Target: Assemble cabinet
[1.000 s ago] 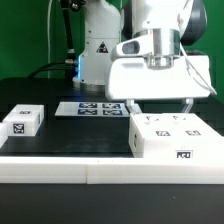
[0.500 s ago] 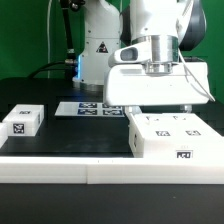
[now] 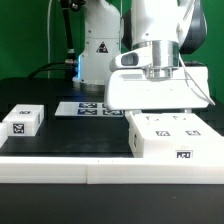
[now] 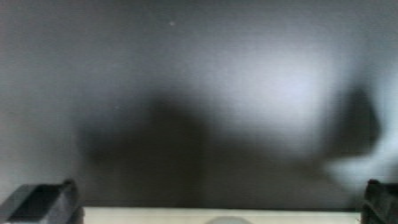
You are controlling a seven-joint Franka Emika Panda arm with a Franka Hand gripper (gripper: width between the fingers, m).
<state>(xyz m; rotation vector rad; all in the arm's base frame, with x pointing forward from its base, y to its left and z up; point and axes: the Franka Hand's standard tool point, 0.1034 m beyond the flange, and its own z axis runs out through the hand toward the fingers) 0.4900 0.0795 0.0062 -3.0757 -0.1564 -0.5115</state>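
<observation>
A: Gripper (image 3: 160,108) state?
B: Spread wide, low down just behind the cabinet (image 3: 170,138); whether they touch, I cannot tell.
A: Where's the cabinet?
B: Standing on the table (image 3: 70,138), at the exterior view's right, tagged face upward.

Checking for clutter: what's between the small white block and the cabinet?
Exterior view: only bare table up to the cabinet; marker board lies farther back.
</observation>
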